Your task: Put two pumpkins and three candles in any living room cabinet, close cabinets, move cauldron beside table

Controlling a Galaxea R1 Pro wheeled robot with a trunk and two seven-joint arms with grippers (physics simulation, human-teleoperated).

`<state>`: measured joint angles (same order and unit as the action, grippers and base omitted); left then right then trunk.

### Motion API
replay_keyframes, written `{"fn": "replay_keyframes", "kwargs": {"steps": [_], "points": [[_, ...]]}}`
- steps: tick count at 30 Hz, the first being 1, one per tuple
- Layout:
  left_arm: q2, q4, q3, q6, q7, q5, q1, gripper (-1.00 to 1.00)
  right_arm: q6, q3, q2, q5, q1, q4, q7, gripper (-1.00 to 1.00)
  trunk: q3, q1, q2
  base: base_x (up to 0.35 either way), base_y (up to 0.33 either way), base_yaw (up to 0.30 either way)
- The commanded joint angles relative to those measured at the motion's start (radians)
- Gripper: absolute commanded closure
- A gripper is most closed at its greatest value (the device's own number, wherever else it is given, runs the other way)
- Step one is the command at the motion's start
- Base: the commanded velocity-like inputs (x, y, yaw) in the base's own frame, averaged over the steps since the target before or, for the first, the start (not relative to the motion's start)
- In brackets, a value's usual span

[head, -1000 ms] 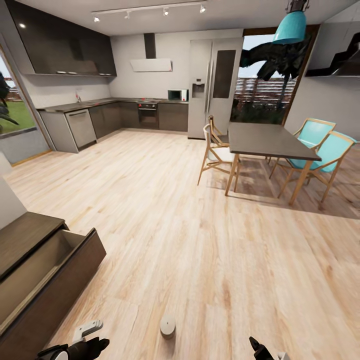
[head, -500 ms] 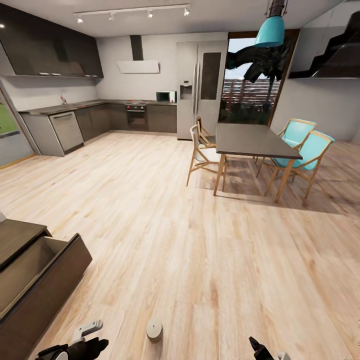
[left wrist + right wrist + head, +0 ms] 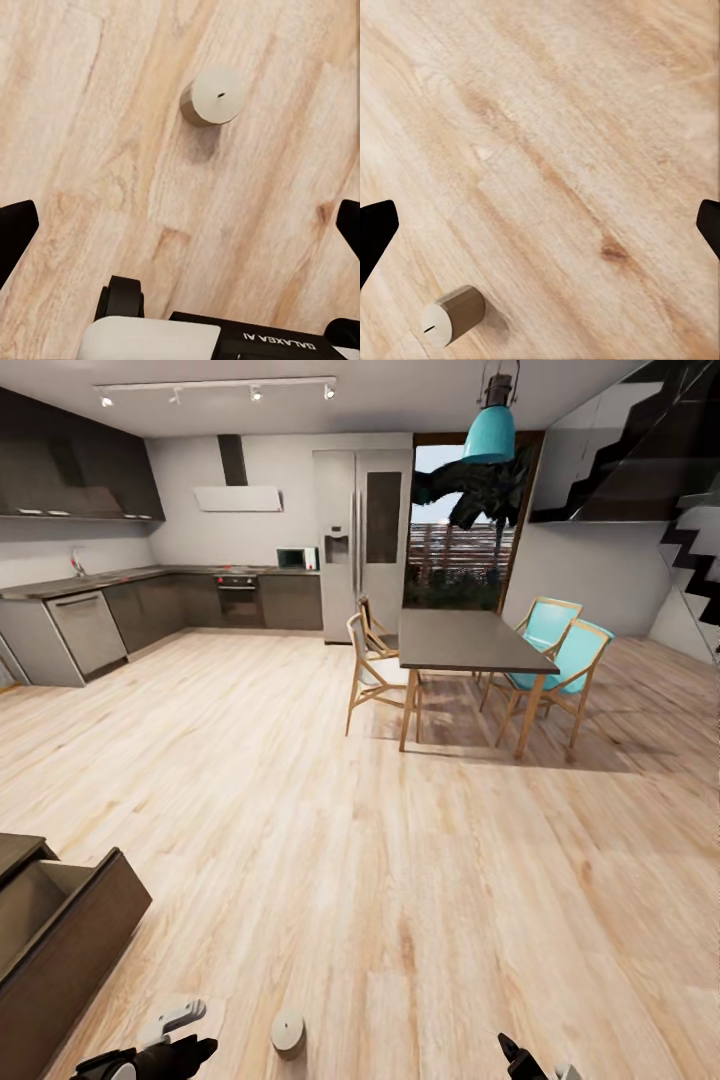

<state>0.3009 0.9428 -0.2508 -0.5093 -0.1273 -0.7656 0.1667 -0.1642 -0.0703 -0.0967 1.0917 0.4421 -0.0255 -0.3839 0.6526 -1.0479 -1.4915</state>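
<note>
Candle: one candle stands on the wood floor between my arms, not yet stowed.
Cabinet: drawer hangs open at my left, still to be shut.
Jaws: left gripper and right gripper spread wide, empty.
Remaining: by my judgement, most of the job.

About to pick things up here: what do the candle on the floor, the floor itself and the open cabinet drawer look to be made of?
The candle looks like matte pale wax, with a dark wick dot on its flat end. The floor looks like light wood planks with visible grain and a satin sheen. The cabinet looks like dark brown wood, its drawer inside lighter; veneer or solid, I can't tell.
</note>
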Motion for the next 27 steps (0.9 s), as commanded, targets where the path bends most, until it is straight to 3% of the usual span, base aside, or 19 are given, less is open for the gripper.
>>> {"fn": "replay_keyframes", "kwargs": {"steps": [1,27], "points": [[0.001,0.002,-0.004,-0.002,-0.009,-0.011,0.001,-1.00,-0.003,-0.008,0.000,0.008,0.001,-0.003,-0.006,-1.00,0.001,0.000,0.000,0.110,0.000,-0.042],[0.001,0.002,-0.004,0.000,-0.009,-0.008,0.001,-1.00,-0.003,-0.011,0.000,0.004,0.001,-0.002,-0.006,-1.00,0.001,0.000,0.000,0.151,0.012,-0.002]]}}
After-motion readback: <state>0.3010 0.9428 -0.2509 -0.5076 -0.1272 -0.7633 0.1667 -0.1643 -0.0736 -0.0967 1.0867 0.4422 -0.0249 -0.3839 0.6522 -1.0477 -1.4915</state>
